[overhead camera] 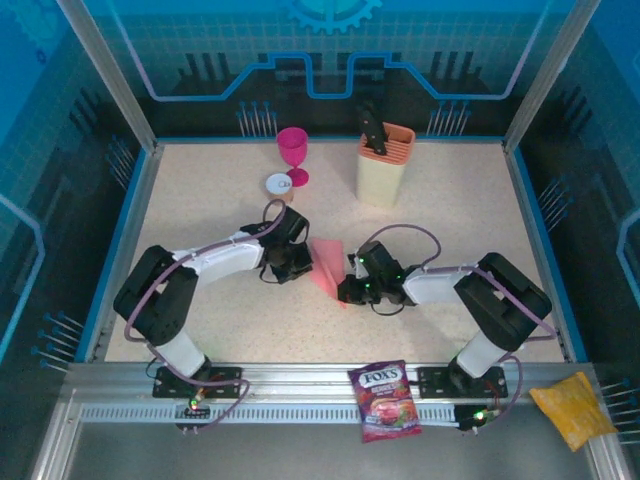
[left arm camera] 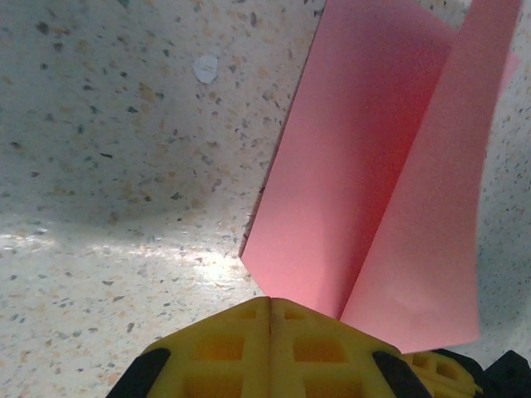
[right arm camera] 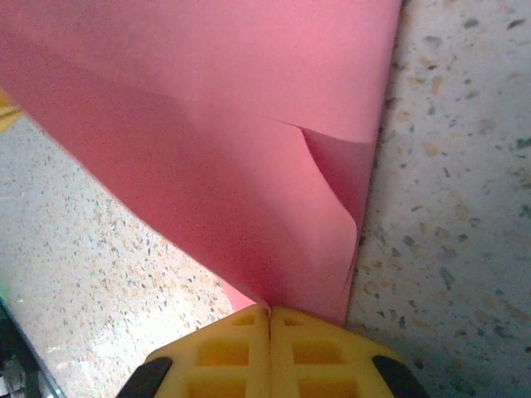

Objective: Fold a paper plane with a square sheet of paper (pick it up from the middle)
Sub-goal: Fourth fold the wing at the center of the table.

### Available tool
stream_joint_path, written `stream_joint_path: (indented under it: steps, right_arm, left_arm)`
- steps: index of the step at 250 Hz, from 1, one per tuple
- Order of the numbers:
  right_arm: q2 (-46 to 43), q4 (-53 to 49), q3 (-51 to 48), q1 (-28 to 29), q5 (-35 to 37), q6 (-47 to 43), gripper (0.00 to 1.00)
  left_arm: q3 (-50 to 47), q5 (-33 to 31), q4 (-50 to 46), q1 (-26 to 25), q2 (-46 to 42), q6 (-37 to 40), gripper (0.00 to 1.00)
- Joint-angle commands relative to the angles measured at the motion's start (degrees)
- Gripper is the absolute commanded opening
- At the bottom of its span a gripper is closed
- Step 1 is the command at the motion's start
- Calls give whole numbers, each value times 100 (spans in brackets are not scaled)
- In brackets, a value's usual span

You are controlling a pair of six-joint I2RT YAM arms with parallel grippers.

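The salmon-pink paper plane (overhead camera: pixel 326 262) is a narrow folded triangle in the middle of the table, between my two grippers. My right gripper (overhead camera: pixel 350 290) is at its near tip. In the right wrist view the yellow jaws (right arm camera: pixel 270 308) are shut and the paper (right arm camera: pixel 207 141) comes straight out of their seam, with a small curled flap on its right. My left gripper (overhead camera: pixel 300 262) is on the plane's left side. Its jaws (left arm camera: pixel 270 300) are shut. The paper's two folded panels (left arm camera: pixel 365 182) rise past the right finger (left arm camera: pixel 332 348), and their crease runs off to the right of the seam.
A magenta goblet (overhead camera: pixel 293 150) and a small white cup (overhead camera: pixel 279 184) stand at the back. A cream knife block (overhead camera: pixel 385 165) is at the back right. A purple candy bag (overhead camera: pixel 385 400) and a yellow bag (overhead camera: pixel 572 408) lie on the near rail.
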Motion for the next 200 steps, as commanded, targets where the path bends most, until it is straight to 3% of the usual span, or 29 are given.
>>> stream_joint_path:
  steps: [1, 162, 200]
  right_arm:
    - [230, -90, -472, -224, -22, 245, 0]
    - [946, 1987, -1378, -984, -1120, 1175, 0]
    - [1431, 2916, -1616, -1139, -1390, 1587, 0]
  left_arm:
    - [116, 238, 122, -60, 10, 353, 0]
    - [543, 659, 402, -323, 410, 961, 0]
    - [623, 685, 389, -328, 536, 1081, 0]
